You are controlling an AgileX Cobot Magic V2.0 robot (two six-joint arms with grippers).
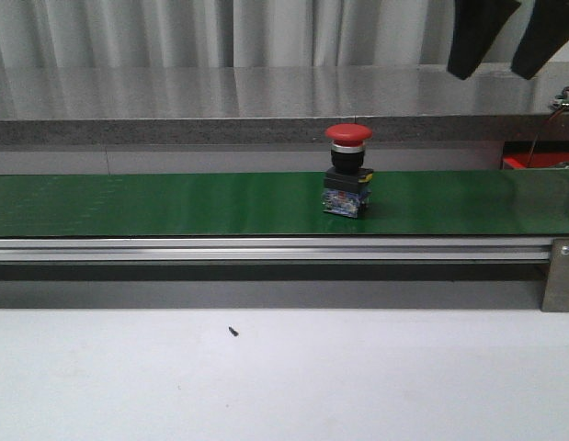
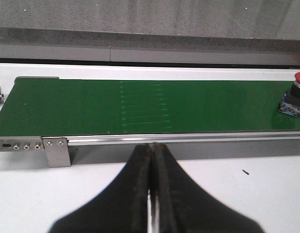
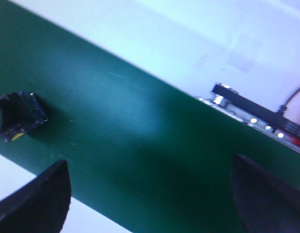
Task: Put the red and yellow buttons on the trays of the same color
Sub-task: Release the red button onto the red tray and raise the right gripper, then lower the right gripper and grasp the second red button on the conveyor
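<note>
My right gripper (image 3: 150, 194) is hanging above the green belt (image 1: 174, 204) with its jaws spread wide and nothing between them. The red button (image 1: 348, 170) is standing upright on that belt, cap up, off to one side of the open fingers rather than between them. I am keeping the left gripper (image 2: 153, 194) closed and empty, well apart from the button, so I am judging the right arm nearer for the pick.

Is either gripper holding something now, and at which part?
No. The left gripper is shut on nothing; the right gripper is open. The red button stands alone on the belt.
</note>
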